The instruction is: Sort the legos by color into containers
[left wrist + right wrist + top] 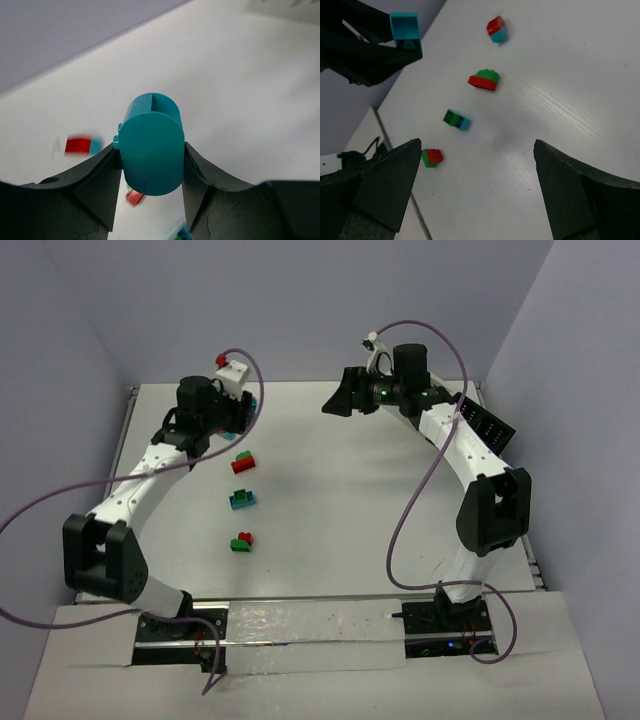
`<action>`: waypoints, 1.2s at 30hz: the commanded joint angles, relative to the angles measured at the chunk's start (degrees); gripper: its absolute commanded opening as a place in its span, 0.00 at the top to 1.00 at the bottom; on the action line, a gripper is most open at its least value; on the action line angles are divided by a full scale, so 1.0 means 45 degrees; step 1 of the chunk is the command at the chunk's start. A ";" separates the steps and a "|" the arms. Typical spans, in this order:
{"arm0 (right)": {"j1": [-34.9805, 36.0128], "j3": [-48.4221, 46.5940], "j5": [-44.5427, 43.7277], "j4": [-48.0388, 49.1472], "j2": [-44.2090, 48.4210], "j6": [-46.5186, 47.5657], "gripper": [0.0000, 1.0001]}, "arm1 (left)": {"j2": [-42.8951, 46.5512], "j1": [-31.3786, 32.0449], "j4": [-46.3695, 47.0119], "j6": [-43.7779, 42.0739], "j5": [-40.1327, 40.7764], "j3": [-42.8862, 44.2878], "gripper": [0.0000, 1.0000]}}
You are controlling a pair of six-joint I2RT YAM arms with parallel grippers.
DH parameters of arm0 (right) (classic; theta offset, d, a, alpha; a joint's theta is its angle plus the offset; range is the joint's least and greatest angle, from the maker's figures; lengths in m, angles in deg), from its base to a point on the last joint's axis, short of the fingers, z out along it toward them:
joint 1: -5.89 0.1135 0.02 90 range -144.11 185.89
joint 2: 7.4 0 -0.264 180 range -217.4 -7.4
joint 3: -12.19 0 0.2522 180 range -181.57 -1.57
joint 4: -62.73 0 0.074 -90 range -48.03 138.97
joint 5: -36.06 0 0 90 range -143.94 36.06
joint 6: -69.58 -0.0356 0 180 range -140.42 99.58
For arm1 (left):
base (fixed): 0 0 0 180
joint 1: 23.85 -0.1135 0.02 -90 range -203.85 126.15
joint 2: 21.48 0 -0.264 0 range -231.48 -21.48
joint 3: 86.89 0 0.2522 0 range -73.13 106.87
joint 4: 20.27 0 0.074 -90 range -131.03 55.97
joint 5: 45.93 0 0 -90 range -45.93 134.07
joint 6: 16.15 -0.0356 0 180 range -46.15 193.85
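The left gripper (152,162) pinches a teal brick (150,140) between its 2 black fingers and holds it off the white table (350,510), at the far left side. The right gripper (476,150) hangs above the table with its fingers spread wide and nothing between them. To the left of it, 4 stacked 2-colour legos lie apart in a loose line on the table: a red-and-teal pair (497,29), a green-on-red pair (485,80), a green-and-teal pair (456,120) and a green-and-red pair (432,157).
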 commanded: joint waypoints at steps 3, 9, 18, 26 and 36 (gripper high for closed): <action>0.0379 0.0130 0.2572 0.1756 0.1352 -0.1674 0.00 | 0.1616 0.1794 0.3205 -0.2199 -0.1910 -0.1486 1.00; 0.0775 0.0340 0.3229 0.1601 0.1570 -0.1523 0.00 | 0.2265 0.3187 0.4187 -0.2957 -0.1380 -0.2035 1.00; 0.1372 0.0101 0.2715 0.0956 0.1195 -0.0940 0.00 | 0.2605 0.4161 0.4540 -0.3830 -0.1257 -0.2181 1.00; 0.1708 -0.0207 0.2528 0.0840 0.0885 -0.0949 0.00 | 0.2569 0.4714 0.4619 -0.4351 -0.0987 -0.2194 1.00; 0.2094 -0.0263 0.1828 -0.0375 0.0705 0.0235 0.34 | 0.2199 0.5166 0.4638 -0.4399 -0.0501 -0.1914 1.00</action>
